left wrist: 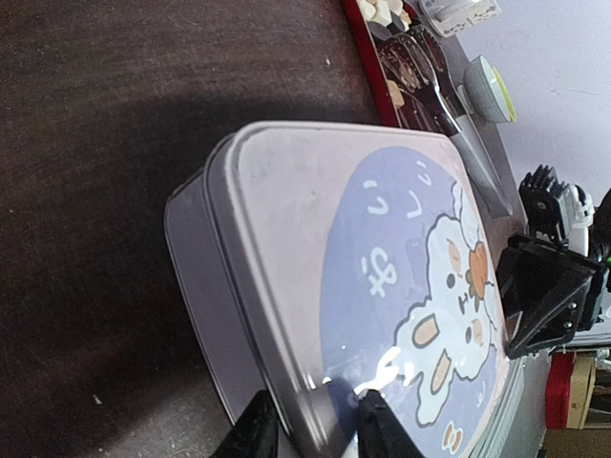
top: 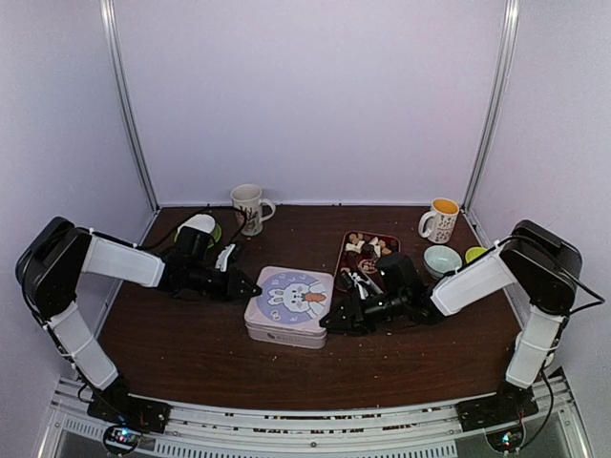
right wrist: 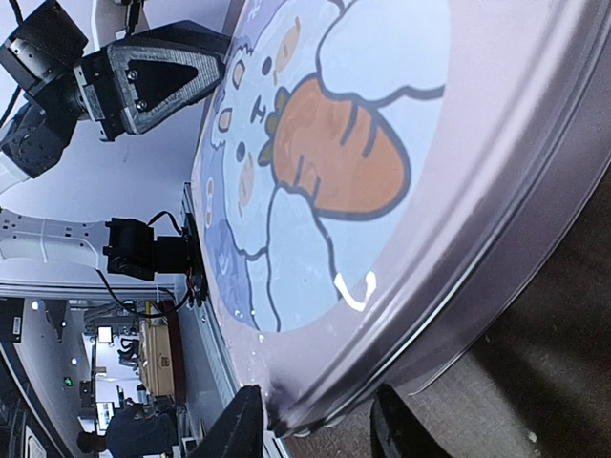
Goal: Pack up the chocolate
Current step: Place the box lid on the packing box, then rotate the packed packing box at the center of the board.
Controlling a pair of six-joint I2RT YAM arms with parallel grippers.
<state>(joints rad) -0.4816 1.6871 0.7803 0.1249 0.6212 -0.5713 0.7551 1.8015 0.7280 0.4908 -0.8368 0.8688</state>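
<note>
Tin (top: 286,303) w/ bunny-and-carrot lid sits mid-table (top: 191,348), lid on. Chocolate (top: 368,245), brown, tan and cream bits, lies in the red tray (top: 342,250) just behind the tin's right corner, none in either gripper. White tongs (top: 361,281) lie in the tray's near end.

L gripper (top: 252,286) is at the tin's left edge. In its wrist view, fingers (left wrist: 256,431) are apart w/ the lid rim btw them, one beside the side wall and one over the lid top. Can't tell if they're pinching the rim or only straddling it.

R gripper (top: 330,322) is at the tin's right near corner. Same story in its wrist view: fingers (right wrist: 239,425) apart either side of the rim, grip not clear.

Both arms are low, reaching in from opposite sides. One mug (top: 250,208) is back left, another (top: 439,221) back right, and a small bowl (top: 442,260) is right of the tray.
</note>
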